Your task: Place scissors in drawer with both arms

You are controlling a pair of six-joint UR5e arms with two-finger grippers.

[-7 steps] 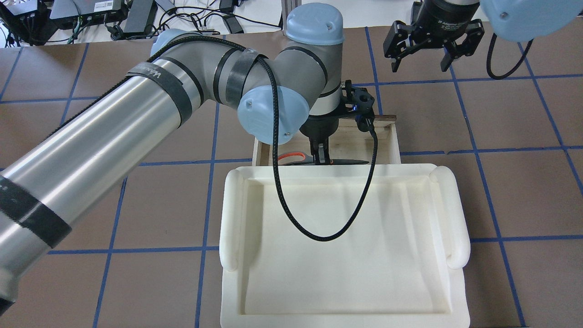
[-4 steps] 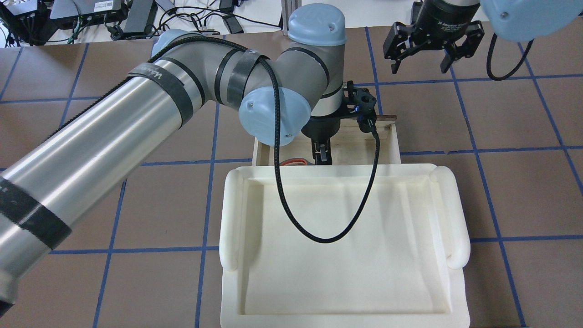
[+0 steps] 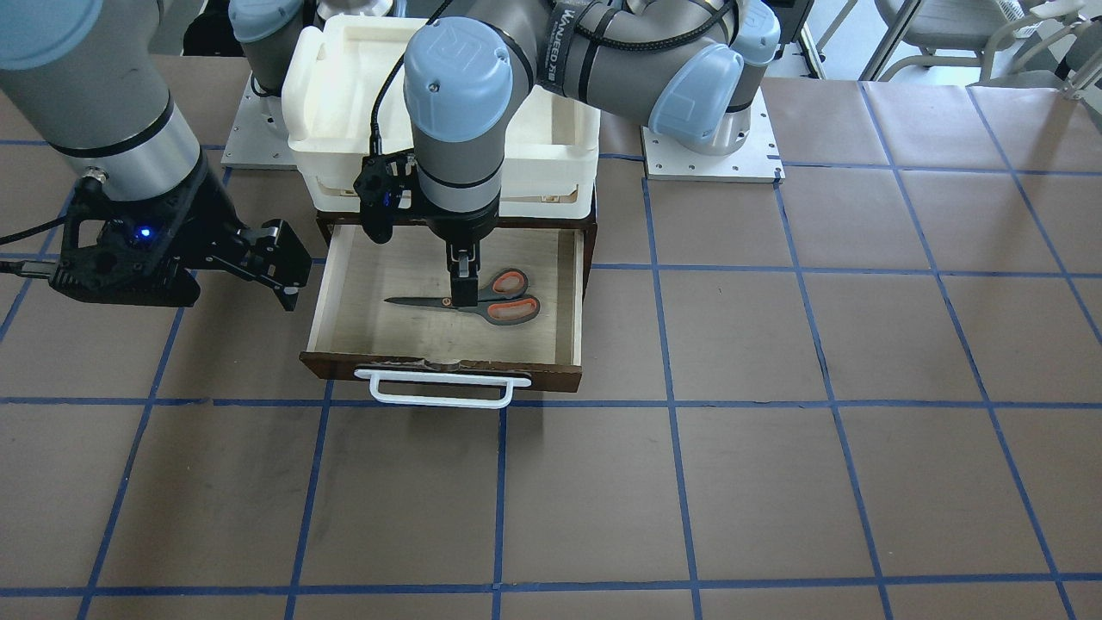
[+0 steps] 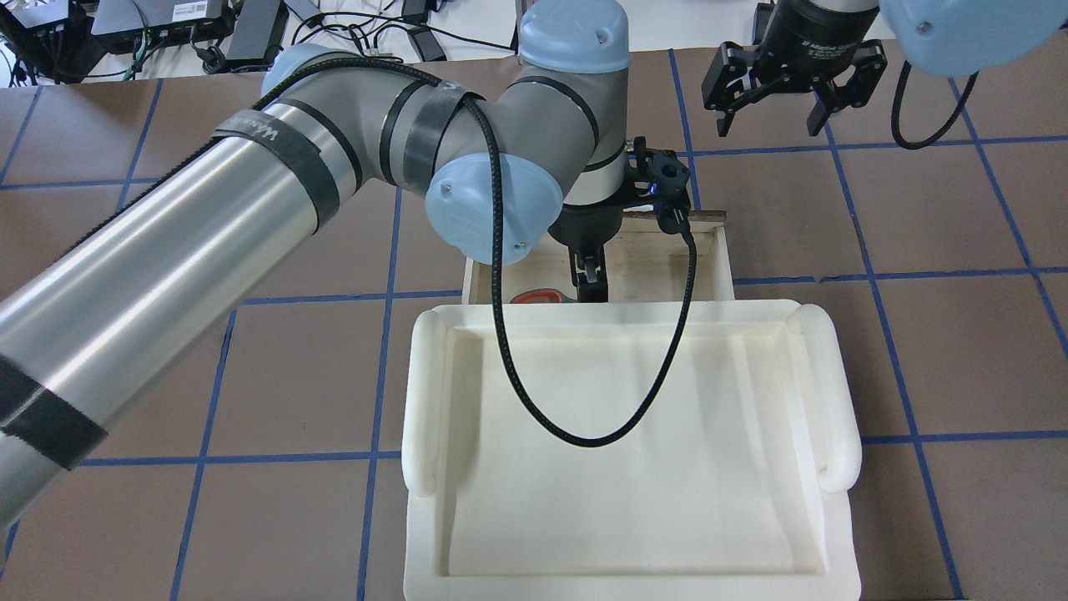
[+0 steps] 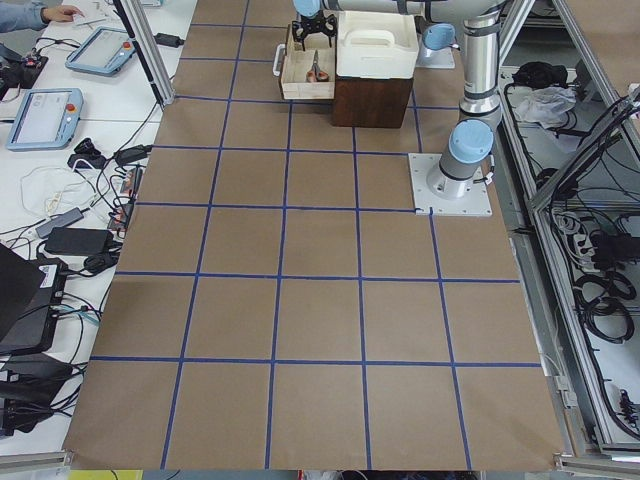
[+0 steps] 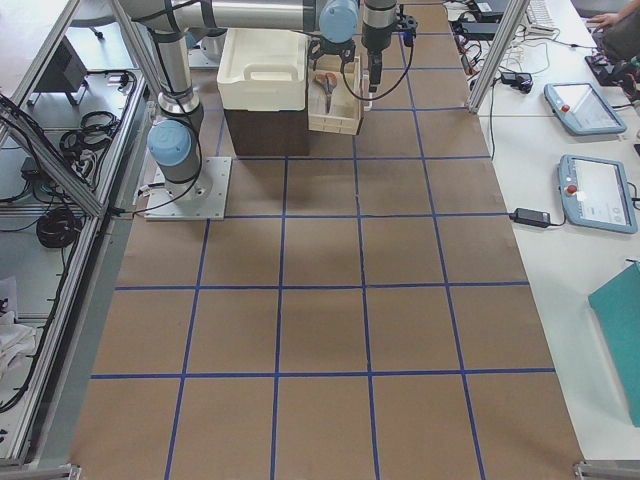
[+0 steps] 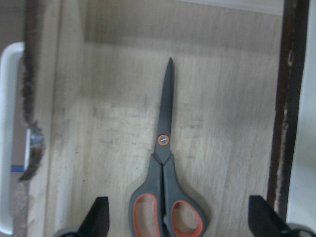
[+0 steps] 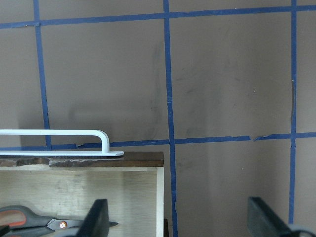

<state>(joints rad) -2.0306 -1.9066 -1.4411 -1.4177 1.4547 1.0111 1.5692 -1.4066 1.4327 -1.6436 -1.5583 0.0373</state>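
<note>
Left wrist-mounted — scissors (image 7: 165,163) lie in drawer (image 7: 113,98); left gripper (image 7: 178,216), right gripper (image 4: 768,123) both spread.

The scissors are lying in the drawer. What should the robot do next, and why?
Probably lift the left gripper straight up out of the drawer. The scissors lie flat on its floor and the gripper is open over them, so nothing is held.

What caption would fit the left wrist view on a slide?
Closed scissors lying flat on the drawer floor, under the open left gripper.
</note>
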